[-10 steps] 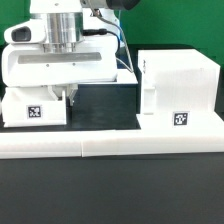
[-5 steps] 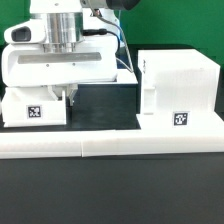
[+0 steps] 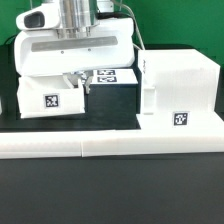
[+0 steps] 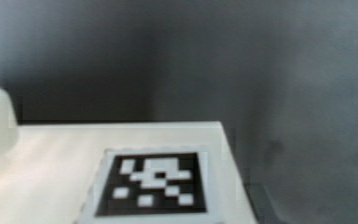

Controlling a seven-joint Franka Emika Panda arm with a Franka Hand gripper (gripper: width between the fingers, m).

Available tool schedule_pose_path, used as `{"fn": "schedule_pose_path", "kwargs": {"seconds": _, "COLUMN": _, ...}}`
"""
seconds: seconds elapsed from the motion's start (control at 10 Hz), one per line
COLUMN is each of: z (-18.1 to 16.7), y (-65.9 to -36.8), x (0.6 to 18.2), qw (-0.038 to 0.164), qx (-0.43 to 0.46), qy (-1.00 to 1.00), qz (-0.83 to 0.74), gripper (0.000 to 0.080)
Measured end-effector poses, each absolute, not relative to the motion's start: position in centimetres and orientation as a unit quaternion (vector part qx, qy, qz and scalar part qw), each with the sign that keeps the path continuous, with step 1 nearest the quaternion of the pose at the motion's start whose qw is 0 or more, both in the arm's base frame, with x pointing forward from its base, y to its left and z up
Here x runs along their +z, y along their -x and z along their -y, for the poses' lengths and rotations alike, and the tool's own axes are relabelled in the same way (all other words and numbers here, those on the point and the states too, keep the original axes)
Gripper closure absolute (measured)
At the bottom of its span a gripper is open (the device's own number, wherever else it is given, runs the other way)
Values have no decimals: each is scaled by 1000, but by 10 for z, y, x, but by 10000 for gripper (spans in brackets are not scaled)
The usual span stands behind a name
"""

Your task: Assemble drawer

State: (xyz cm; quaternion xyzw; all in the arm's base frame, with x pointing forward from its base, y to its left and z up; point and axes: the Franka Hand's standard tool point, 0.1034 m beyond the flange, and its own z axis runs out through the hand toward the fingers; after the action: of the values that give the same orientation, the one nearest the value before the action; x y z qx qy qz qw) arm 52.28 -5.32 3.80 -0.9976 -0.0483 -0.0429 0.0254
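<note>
In the exterior view my gripper (image 3: 74, 86) hangs under the large white hand and is shut on the edge of a small white drawer tray (image 3: 40, 106) with a square tag. It holds the tray lifted, at the exterior view's left. The big boxy drawer housing (image 3: 185, 80), with its own tag, stands at the exterior view's right, apart from the tray. The wrist view shows only a white tagged surface (image 4: 69, 160) over the dark table; my fingers are out of that picture. No second tray can be made out.
The long low white border rail (image 3: 110, 146) runs along the front. A flat white piece with tags (image 3: 105, 75) lies behind my gripper, between the tray and the housing; it looks like the marker board. Dark table (image 3: 110, 195) lies in front of the rail.
My gripper has risen and shifted toward the exterior view's right, taking the small tray up with it. The tagged flat piece behind it has come into sight.
</note>
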Motion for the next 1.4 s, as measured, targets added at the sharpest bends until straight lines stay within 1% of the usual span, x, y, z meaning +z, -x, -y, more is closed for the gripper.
{"fn": "schedule_pose_path", "kwargs": {"seconds": 0.1, "z": 53, "y": -524, "x": 42, "qw": 26, "qx": -45, "qy": 997, "qz": 48, "gripper": 757}}
{"fn": "schedule_pose_path", "kwargs": {"seconds": 0.3, "z": 54, "y": -523, "x": 39, "qw": 25, "qx": -43, "qy": 997, "qz": 54, "gripper": 757}}
{"fn": "schedule_pose_path", "kwargs": {"seconds": 0.6, "z": 52, "y": -523, "x": 37, "qw": 15, "qx": -42, "qy": 983, "qz": 180, "gripper": 757}}
{"fn": "schedule_pose_path", "kwargs": {"seconds": 0.8, "z": 43, "y": -530, "x": 37, "qw": 6, "qx": -35, "qy": 967, "qz": 253, "gripper": 757}}
{"fn": "schedule_pose_path", "kwargs": {"seconds": 0.9, "z": 38, "y": -532, "x": 37, "qw": 1, "qx": -42, "qy": 964, "qz": 263, "gripper": 757}}
{"fn": "schedule_pose_path", "kwargs": {"seconds": 1.3, "z": 43, "y": -531, "x": 36, "qw": -11, "qx": -38, "qy": 919, "qz": 391, "gripper": 757}}
{"fn": "schedule_pose_path", "kwargs": {"seconds": 1.4, "z": 41, "y": -532, "x": 35, "qw": -18, "qx": -35, "qy": 893, "qz": 448, "gripper": 757}}
